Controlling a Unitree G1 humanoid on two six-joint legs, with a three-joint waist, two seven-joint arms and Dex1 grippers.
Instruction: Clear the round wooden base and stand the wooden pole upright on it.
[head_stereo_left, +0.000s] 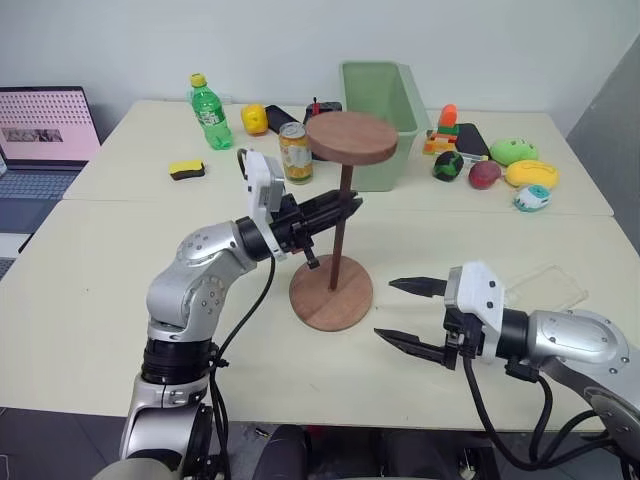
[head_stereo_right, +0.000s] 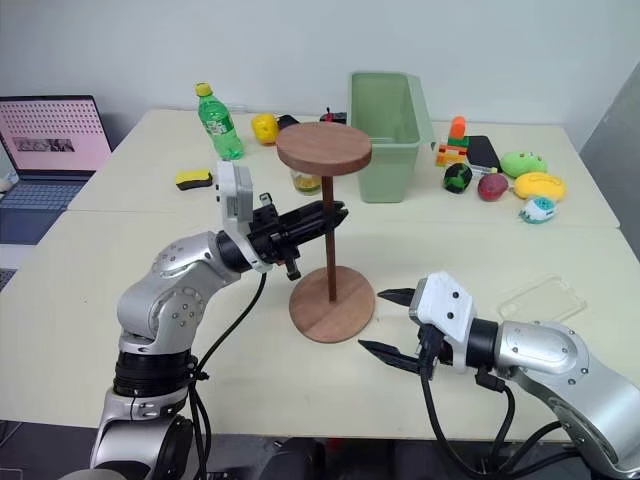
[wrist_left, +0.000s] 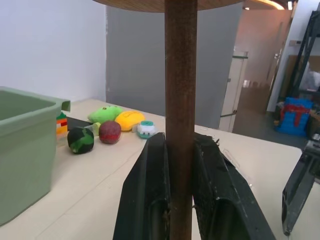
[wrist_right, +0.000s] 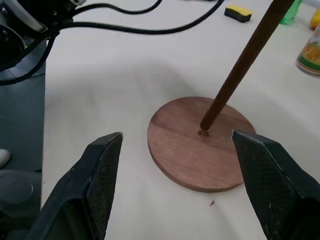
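The round wooden base (head_stereo_left: 318, 302) lies flat on the table in front of me, with nothing on it but the pole. The wooden pole (head_stereo_left: 342, 235) stands upright on it, its lower tip at the centre hole (wrist_right: 203, 132) and its fixed disc (head_stereo_left: 351, 137) on top. My left gripper (head_stereo_left: 350, 208) is shut on the pole's shaft about halfway up, coming in level from the left; both fingers (wrist_left: 150, 190) press against the rod (wrist_left: 180, 100). My right gripper (head_stereo_left: 386, 309) hovers open just right of the base, its jaws wide apart with nothing between them.
A clear plastic rectangle (head_stereo_left: 545, 287) lies just behind my right gripper. At the back stand a green bin (head_stereo_left: 385, 110), a can (head_stereo_left: 295, 152), a green bottle (head_stereo_left: 210, 112), a yellow sponge (head_stereo_left: 186, 169) and toy fruit (head_stereo_left: 500, 165). A laptop (head_stereo_left: 45, 125) sits far left.
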